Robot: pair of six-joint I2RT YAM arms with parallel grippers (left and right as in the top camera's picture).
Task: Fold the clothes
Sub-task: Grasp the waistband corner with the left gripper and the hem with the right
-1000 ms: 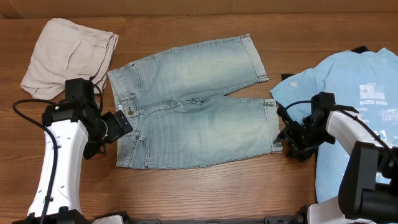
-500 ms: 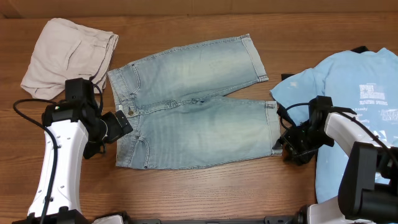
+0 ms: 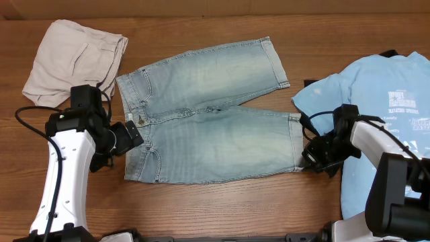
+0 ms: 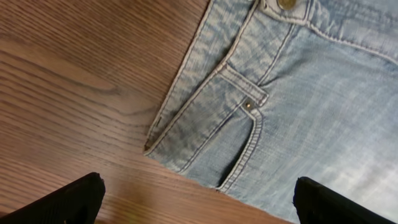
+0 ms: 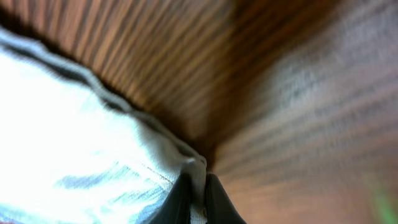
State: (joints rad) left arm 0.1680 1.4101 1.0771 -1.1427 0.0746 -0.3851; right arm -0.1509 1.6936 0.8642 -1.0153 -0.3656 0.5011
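The right end effector [image 3: 311,160] is pinched shut on the near leg's hem corner of the denim jeans [image 3: 215,131], which lie flat on the counter [image 3: 222,208]. The left end effector [image 3: 132,136] hangs wide open at their waistband. The beige trousers [image 3: 70,60] lie beyond the jeans' waist end, and the sky-blue T-shirt [image 3: 376,101] lies beside their hems.

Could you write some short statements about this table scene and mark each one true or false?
1. The right gripper is shut on a hem corner of the denim jeans. True.
2. The left gripper grips the waistband. False: it is open above the waist corner, holding nothing.
3. The beige trousers lie on top of the jeans. False: they lie beside them, not overlapping.
4. The T-shirt is sky-blue with white print. True.
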